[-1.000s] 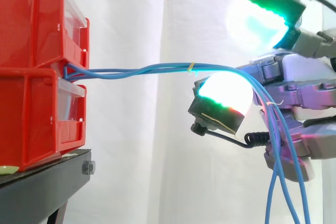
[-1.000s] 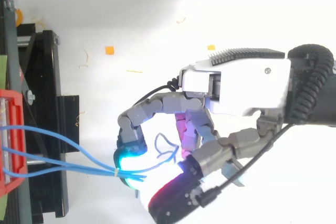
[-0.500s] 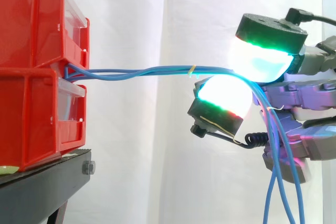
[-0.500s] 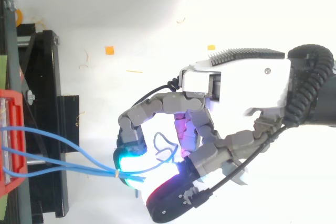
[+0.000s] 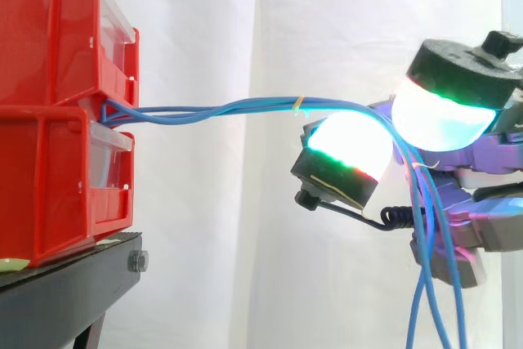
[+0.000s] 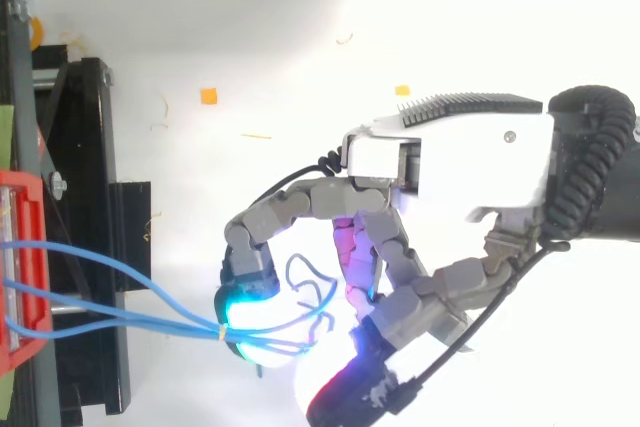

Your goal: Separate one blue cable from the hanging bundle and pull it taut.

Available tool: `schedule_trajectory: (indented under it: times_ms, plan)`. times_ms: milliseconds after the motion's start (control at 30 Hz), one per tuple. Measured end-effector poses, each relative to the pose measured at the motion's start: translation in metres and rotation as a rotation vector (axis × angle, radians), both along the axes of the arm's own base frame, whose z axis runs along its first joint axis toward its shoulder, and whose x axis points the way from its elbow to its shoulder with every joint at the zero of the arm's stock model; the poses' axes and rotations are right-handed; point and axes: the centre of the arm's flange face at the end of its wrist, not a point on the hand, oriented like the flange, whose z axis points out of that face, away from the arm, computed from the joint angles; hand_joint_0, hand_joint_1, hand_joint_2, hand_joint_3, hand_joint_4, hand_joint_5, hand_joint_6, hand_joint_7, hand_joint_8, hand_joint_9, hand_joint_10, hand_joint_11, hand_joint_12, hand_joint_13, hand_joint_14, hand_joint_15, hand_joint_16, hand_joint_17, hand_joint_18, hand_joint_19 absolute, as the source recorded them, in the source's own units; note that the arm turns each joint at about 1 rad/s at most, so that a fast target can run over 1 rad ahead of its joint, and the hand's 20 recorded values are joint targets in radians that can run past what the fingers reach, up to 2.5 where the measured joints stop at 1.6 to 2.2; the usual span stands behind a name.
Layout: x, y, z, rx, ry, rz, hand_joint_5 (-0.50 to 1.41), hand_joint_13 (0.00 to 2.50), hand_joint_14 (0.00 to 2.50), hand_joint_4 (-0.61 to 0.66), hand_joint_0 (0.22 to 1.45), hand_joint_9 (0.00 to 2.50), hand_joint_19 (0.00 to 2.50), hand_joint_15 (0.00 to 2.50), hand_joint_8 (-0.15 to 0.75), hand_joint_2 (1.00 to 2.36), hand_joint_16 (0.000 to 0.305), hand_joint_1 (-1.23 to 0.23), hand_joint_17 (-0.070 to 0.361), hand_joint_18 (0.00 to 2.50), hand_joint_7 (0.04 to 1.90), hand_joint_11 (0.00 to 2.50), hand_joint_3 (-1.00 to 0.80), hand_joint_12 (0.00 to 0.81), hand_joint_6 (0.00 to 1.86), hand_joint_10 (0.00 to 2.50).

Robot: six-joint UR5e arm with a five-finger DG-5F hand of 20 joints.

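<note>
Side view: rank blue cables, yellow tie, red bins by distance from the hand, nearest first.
1. blue cables: draped over the hand, touching it.
2. yellow tie: on the bundle, just left of the hand.
3. red bins: far left, where the cables start.

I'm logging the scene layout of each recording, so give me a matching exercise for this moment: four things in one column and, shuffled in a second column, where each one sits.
Things:
1. blue cables
2. yellow tie
3. red bins
4. black stand

Places:
A. beneath the bins, carrying them
B. stacked one on the other at the side view's left edge
C. wrapped round the bundle, just short of the hand
D. running from between the bins across to the hand, then hanging down

Pairs: 1-D, 2-C, 3-B, 4-A.
</note>
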Motion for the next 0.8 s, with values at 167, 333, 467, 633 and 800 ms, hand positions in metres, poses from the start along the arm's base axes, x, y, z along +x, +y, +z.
schedule_trajectory:
  times_ms: [167, 333, 467, 633, 800]
  plan:
    - [-0.0001, 0.0006, -0.0002, 0.0, 0.0, 0.0, 0.15, 1.52, 0.02, 0.01, 0.4, 2.07, 0.75, 0.7, 0.118, 1.0, 0.056, -0.74, 0.125, 1.11, 1.3, 0.45, -0.5, 0.296, 0.5, 0.02]
    - [-0.0001, 0.0009, -0.0002, 0.0, 0.0, 0.001, 0.15, 1.46, 0.02, 0.05, 0.45, 1.98, 0.72, 0.67, 0.151, 1.01, 0.068, -0.22, 0.152, 1.03, 1.37, 0.37, -0.39, 0.327, 0.5, 0.02]
    - [-0.0001, 0.0007, -0.0004, 0.0, 0.001, 0.0, 0.15, 1.43, 0.02, 0.03, 0.5, 1.95, 0.7, 0.66, 0.177, 1.01, 0.07, -0.41, 0.158, 1.03, 1.41, 0.41, -0.27, 0.342, 0.5, 0.02]
    - [-0.0001, 0.0007, -0.0005, 0.0, 0.001, 0.001, 0.13, 1.41, 0.02, -0.01, 0.57, 1.96, 0.78, 0.74, 0.154, 1.01, 0.056, -0.82, 0.125, 0.98, 1.27, 0.51, -0.28, 0.302, 0.56, 0.02]
    - [-0.0001, 0.0007, -0.0005, 0.0, 0.001, 0.001, 0.12, 1.38, 0.02, -0.05, 0.61, 1.97, 0.86, 0.78, 0.122, 1.01, 0.046, -0.89, 0.104, 0.92, 1.18, 0.57, -0.38, 0.269, 0.59, 0.03]
